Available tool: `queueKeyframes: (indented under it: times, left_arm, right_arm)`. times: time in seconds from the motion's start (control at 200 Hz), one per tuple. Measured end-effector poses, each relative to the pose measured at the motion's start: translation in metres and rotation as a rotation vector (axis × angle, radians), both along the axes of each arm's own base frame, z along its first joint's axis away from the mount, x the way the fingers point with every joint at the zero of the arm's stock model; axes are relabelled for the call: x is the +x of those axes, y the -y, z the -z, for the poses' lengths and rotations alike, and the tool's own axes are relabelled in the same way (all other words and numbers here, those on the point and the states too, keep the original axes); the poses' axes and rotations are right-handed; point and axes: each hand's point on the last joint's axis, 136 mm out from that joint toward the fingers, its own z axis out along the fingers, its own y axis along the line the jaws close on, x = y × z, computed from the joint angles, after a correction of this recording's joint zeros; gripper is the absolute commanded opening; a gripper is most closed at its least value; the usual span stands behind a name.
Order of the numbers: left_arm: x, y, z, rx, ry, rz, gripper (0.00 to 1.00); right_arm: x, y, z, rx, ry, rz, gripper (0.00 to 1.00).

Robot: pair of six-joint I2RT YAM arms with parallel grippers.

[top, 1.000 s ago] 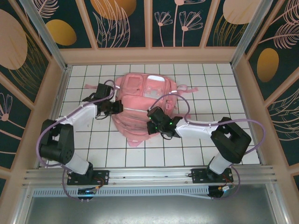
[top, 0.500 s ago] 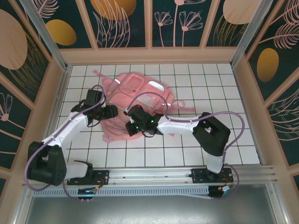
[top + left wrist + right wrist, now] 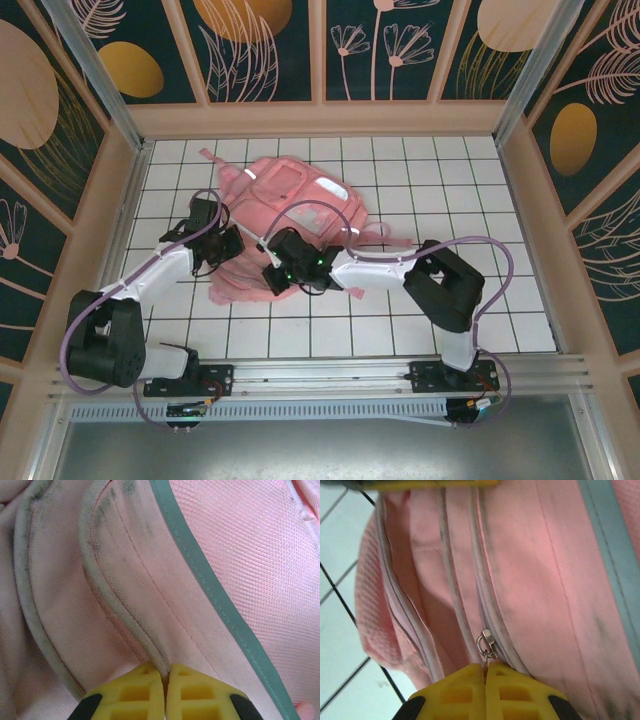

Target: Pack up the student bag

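Working on the student bag (image 3: 295, 195) lying left of centre on the tiled table (image 3: 450, 200): pinching its grey piping (image 3: 84, 535) with the pressed-together left gripper (image 3: 166, 682), nipping its zipper pull (image 3: 486, 645) with the pressed-together right gripper (image 3: 485, 672).

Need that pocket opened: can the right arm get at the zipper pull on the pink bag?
Likely yes: the right gripper sits right at the zipper pull on the student bag, its shut fingertips seemingly pinching the tab, and nothing lies between them.
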Motion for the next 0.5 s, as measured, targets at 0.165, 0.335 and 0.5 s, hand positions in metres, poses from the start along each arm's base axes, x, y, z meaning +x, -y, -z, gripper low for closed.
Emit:
queueKeyframes:
  times: [0.165,0.335,0.5]
  left_arm:
    - [-0.002,-0.006,-0.008,0.063,0.036,0.051,0.0]
    - [-0.005,0.0,-0.012,0.083,0.062,0.157,0.0]
    - [-0.005,0.01,-0.017,0.077,0.101,0.256,0.0]
  right_arm:
    - [0.0,0.041,0.005,-0.042,0.043,0.062,0.0]
    - [0.017,0.077,-0.003,-0.008,0.054,0.142,0.0]
    - [0.026,0.087,-0.008,0.015,0.036,0.166,0.11]
